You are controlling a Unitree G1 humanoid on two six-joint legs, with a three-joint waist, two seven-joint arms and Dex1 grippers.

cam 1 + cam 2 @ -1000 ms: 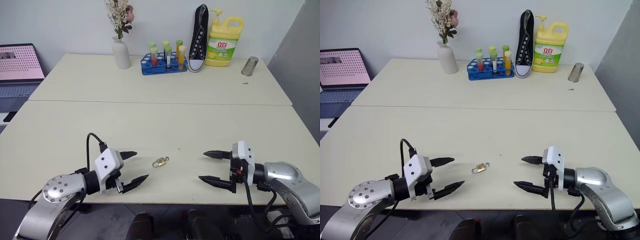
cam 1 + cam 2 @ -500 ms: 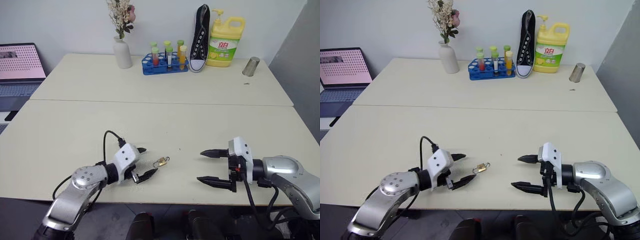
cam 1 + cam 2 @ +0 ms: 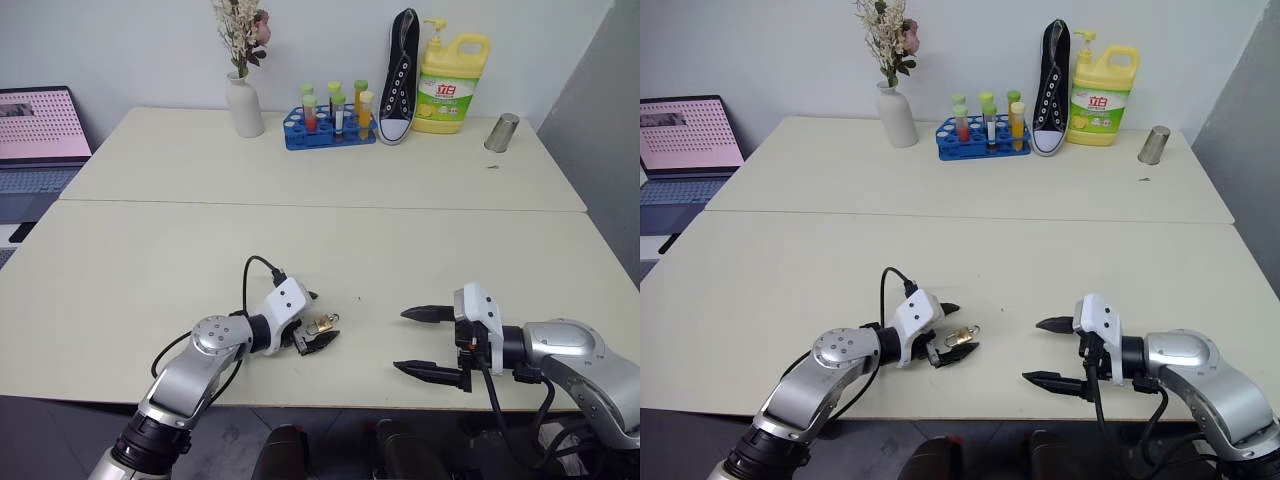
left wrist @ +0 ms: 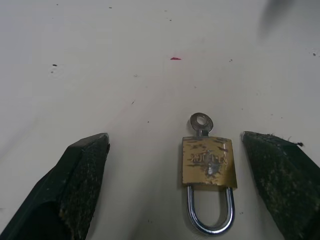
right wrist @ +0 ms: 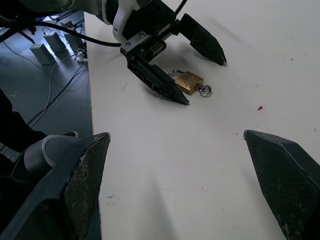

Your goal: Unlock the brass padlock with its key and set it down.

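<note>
The brass padlock lies flat on the near table, its silver shackle shut and pointing back at my left wrist. A small silver key sticks out of the far end of its body. My left gripper is open, with one finger on each side of the padlock; neither touches it, and it lies nearer one finger. My right gripper is open and empty a short way to the right, pointing left at the padlock.
At the back of the far table stand a white vase, a blue test-tube rack, a black shoe, a yellow detergent bottle and a metal cup. A laptop sits at far left.
My left gripper has moved right and forward along the table, so its open fingers now straddle the padlock. The padlock and the right gripper stayed put.
</note>
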